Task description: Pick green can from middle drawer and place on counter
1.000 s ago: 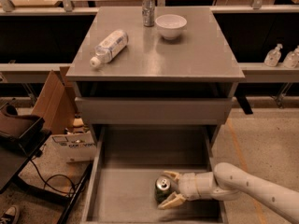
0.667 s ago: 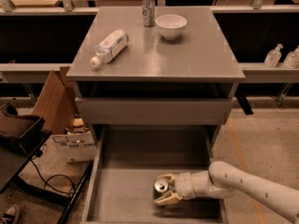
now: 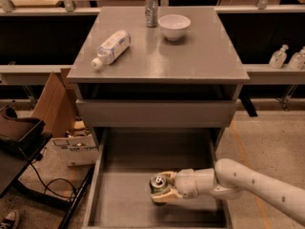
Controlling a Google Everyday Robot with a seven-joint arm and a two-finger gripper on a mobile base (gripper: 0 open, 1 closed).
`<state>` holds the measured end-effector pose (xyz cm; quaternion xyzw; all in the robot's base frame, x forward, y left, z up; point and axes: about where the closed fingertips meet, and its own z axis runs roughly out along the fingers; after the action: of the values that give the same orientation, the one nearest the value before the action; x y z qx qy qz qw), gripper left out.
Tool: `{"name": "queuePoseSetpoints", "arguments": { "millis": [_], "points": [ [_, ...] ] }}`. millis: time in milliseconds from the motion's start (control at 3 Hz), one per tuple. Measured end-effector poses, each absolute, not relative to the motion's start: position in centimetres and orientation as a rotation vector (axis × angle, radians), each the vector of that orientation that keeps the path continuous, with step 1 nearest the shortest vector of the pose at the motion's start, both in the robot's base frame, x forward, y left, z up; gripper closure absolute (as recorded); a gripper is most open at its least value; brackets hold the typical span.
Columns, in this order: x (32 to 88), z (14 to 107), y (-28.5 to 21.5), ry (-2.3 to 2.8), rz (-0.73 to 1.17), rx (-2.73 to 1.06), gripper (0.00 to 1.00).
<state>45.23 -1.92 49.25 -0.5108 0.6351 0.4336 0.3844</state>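
Observation:
The green can with its silver top stands upright in the open middle drawer, near the floor's centre. My gripper reaches in from the right on a white arm. Its fingers are closed around the can's sides. I cannot tell whether the can rests on the drawer floor or is just above it. The counter is the grey top of the cabinet above.
On the counter lie a clear bottle on its side, a slim silver can and a white bowl. A closed drawer front sits above the open drawer. Cardboard boxes and cables are at left.
My gripper and the can have shifted slightly left inside the drawer. The grip on the can has just closed.

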Motion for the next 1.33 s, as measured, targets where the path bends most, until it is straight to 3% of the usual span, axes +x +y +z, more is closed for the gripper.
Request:
{"name": "queuePoseSetpoints", "arguments": {
  "millis": [333,667,1333],
  "points": [
    [43.3,59.9,-1.0,1.586,1.171,-1.259,1.0],
    [45.0,72.0,-1.2,1.562,1.136,-1.203,1.0],
    [57.0,91.7,-2.3,1.635,0.795,-1.092,1.0]
  ]
}}
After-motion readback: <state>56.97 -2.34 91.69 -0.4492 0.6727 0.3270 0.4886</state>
